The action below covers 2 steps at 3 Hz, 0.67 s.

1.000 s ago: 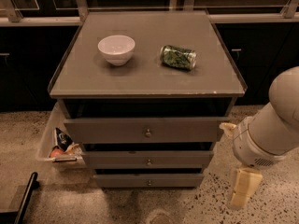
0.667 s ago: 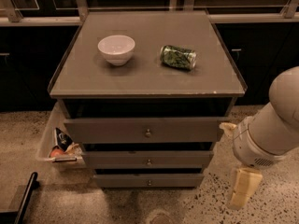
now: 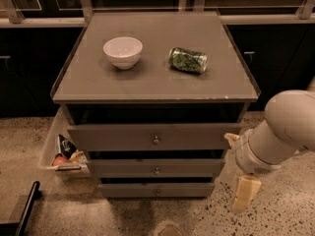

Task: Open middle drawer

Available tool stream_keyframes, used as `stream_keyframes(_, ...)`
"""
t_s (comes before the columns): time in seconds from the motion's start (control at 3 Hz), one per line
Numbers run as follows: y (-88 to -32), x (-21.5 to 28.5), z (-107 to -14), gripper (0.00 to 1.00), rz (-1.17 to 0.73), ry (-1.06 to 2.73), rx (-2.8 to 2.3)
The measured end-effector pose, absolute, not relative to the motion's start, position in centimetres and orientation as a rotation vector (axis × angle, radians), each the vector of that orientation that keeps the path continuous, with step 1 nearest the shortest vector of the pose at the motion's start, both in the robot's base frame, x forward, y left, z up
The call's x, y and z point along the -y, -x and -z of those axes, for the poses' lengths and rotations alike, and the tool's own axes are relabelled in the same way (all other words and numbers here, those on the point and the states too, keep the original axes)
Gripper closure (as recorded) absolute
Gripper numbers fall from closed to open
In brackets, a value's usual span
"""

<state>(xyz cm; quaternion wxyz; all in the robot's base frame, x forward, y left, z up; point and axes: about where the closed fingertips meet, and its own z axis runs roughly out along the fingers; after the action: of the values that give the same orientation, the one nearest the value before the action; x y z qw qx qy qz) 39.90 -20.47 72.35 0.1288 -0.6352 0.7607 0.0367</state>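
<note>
The middle drawer [image 3: 123,167] is the second of three grey-brown fronts in a low cabinet, with a small round metal knob [image 3: 156,171]. Its front stands slightly out from the cabinet, less far than the top drawer [image 3: 113,137] above it. The bottom drawer [image 3: 128,190] is the narrowest. My gripper [image 3: 244,194] hangs from the white arm [image 3: 280,132] to the right of the cabinet, near the floor. It appears level with all three drawers and touches no drawer.
A white bowl [image 3: 122,51] and a green can [image 3: 187,60] lying on its side sit on the cabinet top [image 3: 147,82]. A bin with snack packets [image 3: 63,155] stands on the floor at the left. A black bar [image 3: 24,208] is at the lower left. Dark cabinets stand behind.
</note>
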Motion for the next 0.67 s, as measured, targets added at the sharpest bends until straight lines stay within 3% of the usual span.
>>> stream_keyframes(0.67,-44.9,21.4,-65.1,0.00,-0.134,1.832,-2.174)
